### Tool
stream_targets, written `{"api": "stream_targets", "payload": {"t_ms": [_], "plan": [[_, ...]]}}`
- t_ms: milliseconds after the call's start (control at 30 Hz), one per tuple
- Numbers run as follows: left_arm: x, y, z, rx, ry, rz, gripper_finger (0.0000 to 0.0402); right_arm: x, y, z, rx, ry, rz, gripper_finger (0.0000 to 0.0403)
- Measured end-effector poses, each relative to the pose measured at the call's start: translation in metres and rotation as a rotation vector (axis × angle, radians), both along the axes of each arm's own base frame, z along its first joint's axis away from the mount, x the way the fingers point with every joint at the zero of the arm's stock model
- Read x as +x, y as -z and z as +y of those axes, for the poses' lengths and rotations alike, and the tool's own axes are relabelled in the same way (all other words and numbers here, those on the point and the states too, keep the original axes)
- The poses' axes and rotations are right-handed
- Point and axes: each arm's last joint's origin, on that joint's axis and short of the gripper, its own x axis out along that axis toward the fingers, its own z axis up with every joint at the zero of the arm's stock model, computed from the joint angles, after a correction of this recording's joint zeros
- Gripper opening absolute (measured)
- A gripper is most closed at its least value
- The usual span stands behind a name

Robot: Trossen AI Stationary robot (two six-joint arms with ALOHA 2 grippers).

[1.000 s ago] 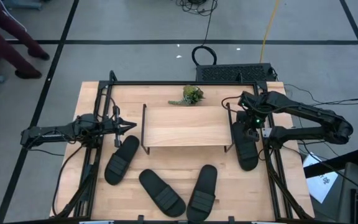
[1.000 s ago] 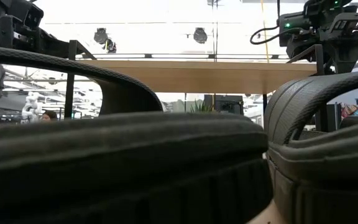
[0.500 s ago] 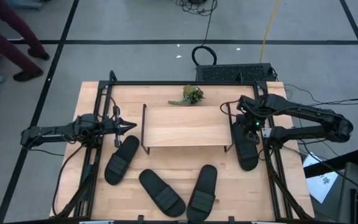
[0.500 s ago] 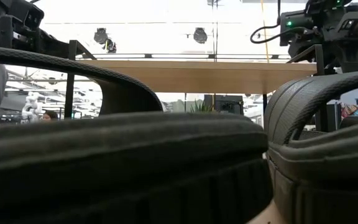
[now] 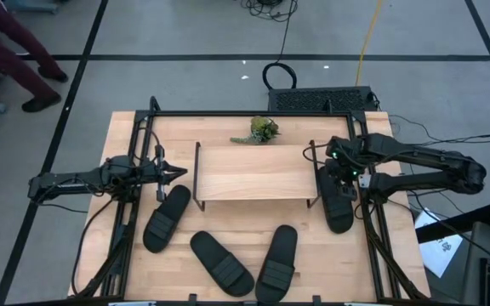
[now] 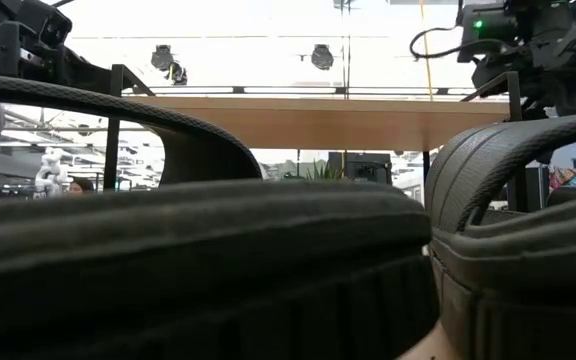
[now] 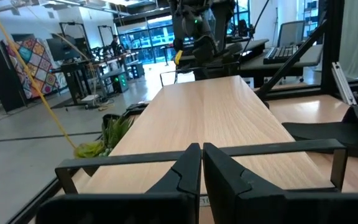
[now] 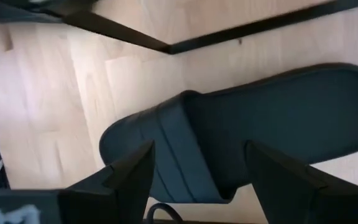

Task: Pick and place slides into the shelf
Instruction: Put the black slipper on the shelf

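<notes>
Black slide [image 5: 339, 202] lies by the desk's right edge, beside the shelf [image 5: 254, 172]; we see the right gripper [image 8: 194, 163] fingers spread wide above it, left gripper [image 7: 201, 163] fingers closed, empty.

Green plant sprig [image 5: 264, 130] on table [image 5: 398, 255]

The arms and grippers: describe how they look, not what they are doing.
Both arms are dark, slim and jointed, with black cables running along them. The left gripper ends in two matte black angular fingers. The right gripper has the same black wedge-shaped fingers; a small green light glows near its wrist in the high view.
</notes>
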Motion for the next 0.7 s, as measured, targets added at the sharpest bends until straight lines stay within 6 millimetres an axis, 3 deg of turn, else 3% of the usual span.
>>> {"api": "stream_targets", "payload": {"t_ms": [367, 700], "plan": [[0.0, 0.001, 0.0, -0.005, 0.0, 0.014, 0.0026, -0.018, -0.013, 0.015, -0.106, -0.046, -0.114, 0.024], [0.0, 0.001, 0.0, -0.016, 0.0, 0.012, 0.0026, -0.016, -0.013, 0.018, -0.171, -0.05, -0.1, 0.0209]]}}
